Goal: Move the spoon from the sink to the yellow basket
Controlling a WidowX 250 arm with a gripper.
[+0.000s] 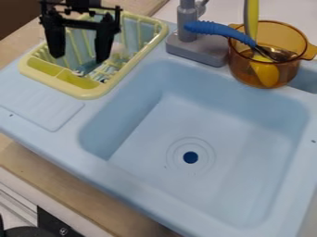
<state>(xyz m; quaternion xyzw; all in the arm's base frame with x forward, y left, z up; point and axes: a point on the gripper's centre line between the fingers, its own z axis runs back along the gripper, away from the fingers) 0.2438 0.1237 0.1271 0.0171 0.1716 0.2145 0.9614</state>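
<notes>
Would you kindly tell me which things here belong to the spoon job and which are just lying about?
Job: gripper, sink, yellow basket, teal item inside it, possibly the spoon.
Lying about: amber pot, blue-handled utensil, yellow-handled utensil.

Smooth matt plastic-looking sink, glossy see-through amber pot, wood-look counter edge, ribbed blue handle
</notes>
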